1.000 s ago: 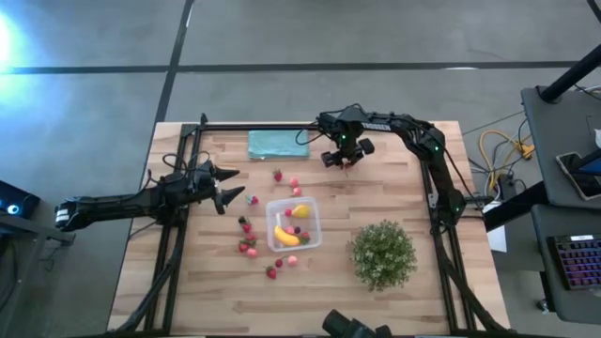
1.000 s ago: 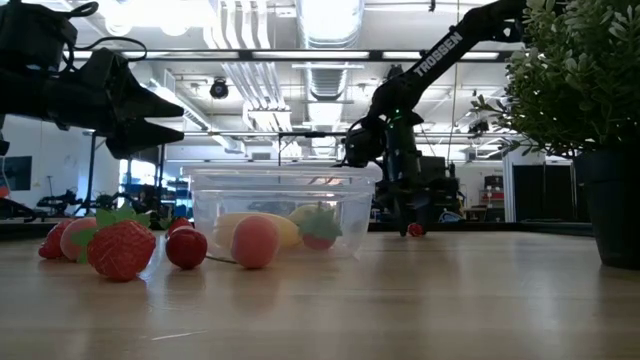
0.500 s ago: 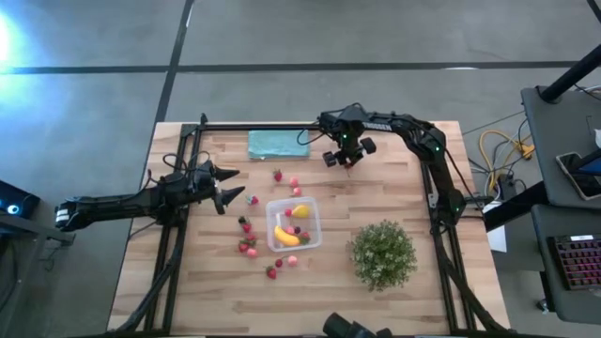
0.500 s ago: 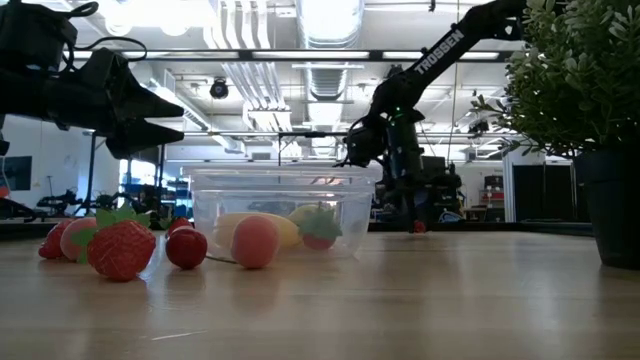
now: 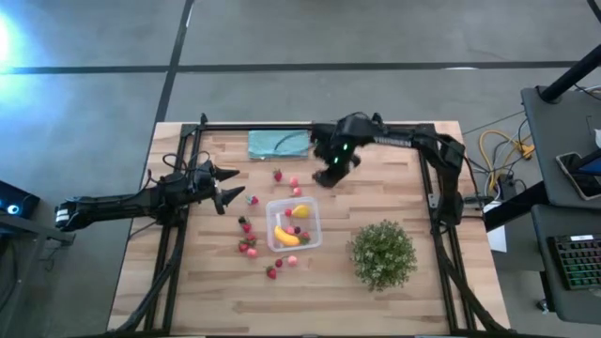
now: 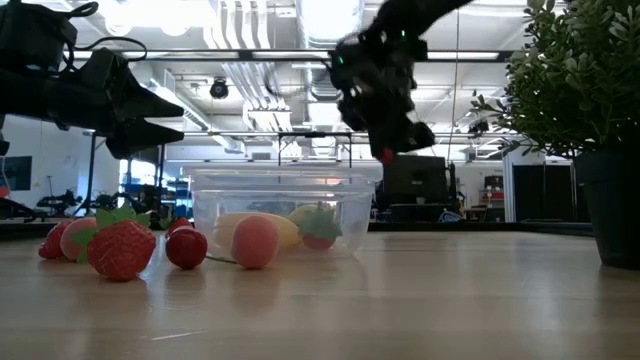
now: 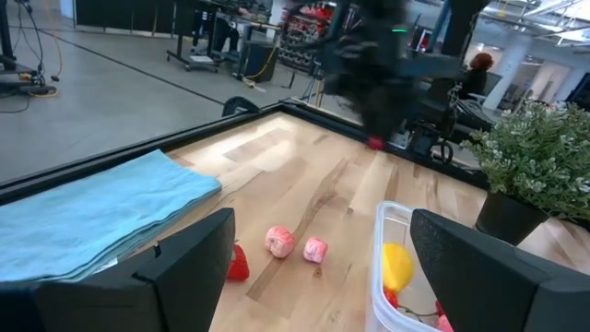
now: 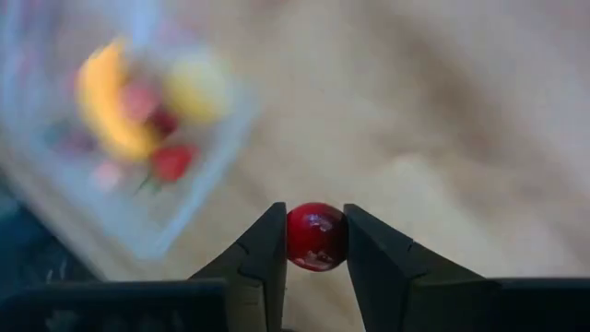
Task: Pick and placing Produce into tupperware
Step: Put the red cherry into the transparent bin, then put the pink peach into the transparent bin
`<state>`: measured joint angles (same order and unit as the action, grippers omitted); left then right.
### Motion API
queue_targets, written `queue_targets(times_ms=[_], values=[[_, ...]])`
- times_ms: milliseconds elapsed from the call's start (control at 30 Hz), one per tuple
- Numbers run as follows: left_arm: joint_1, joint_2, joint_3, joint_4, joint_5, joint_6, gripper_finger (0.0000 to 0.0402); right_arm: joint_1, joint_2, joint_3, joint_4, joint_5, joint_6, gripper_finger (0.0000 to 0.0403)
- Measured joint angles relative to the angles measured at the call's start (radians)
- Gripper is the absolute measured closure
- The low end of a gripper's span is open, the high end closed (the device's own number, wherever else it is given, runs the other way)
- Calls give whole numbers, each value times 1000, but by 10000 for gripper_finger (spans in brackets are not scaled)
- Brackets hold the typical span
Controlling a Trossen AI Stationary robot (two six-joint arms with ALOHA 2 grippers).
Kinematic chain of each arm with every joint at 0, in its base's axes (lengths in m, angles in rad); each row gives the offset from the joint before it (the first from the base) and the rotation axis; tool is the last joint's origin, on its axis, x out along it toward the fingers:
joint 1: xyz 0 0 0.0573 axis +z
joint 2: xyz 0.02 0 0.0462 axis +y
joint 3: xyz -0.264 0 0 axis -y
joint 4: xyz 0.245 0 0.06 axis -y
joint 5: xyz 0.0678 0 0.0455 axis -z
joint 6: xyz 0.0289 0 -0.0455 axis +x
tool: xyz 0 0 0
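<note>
Two arms work over the desk. Bare wood lies open between the right gripper and the tupperware. Its jaws pinch a red cherry-like fruit; a second ago it sat farther back, low near the desk. Left gripper hovers with jaws spread by loose strawberries. Banana lies in the tupperware.

No readable text, label, brand, number or sign in any view; arm lettering too blurred to make out.
</note>
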<state>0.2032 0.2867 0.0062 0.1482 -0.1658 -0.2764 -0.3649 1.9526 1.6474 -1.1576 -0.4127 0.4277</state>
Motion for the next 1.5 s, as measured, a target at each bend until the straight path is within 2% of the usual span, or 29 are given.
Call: queue_targets(times_ms=[100, 233, 333, 400, 500, 633, 833, 1000, 1067, 1200, 1400, 1500], values=[[0, 0, 0, 0, 0, 0, 88, 103, -5, 0, 63, -38, -12, 312], [0, -1, 0, 0, 0, 0, 88, 210, 9, 0, 255, -47, 30, 312], [0, 0, 0, 0, 0, 0, 88, 246, 39, 0, 389, -43, 43, 312], [0, 0, 0, 0, 0, 0, 88, 251, 64, 0, 421, -9, 56, 312], [0, -1, 0, 0, 0, 0, 88, 258, 93, 0, 435, 22, -13, 303], [0, 0, 0, 0, 0, 0, 88, 269, 100, 0, 439, 40, -44, 262], [0, -1, 0, 0, 0, 0, 88, 255, 76, 27, 423, 195, -72, 190], [0, 0, 0, 0, 0, 0, 88, 200, 73, 105, 372, 351, 26, 163], [0, 1, 0, 0, 0, 0, 88, 168, 81, 127, 371, 381, 43, 160], [0, -1, 0, 0, 0, 0, 88, 116, 144, 162, 320, 364, 69, 164], [0, 0, 0, 0, 0, 0, 88, 106, 271, 237, 251, 236, 68, 174], [0, -1, 0, 0, 0, 0, 88, 117, 327, 300, 202, 258, 41, 174]])
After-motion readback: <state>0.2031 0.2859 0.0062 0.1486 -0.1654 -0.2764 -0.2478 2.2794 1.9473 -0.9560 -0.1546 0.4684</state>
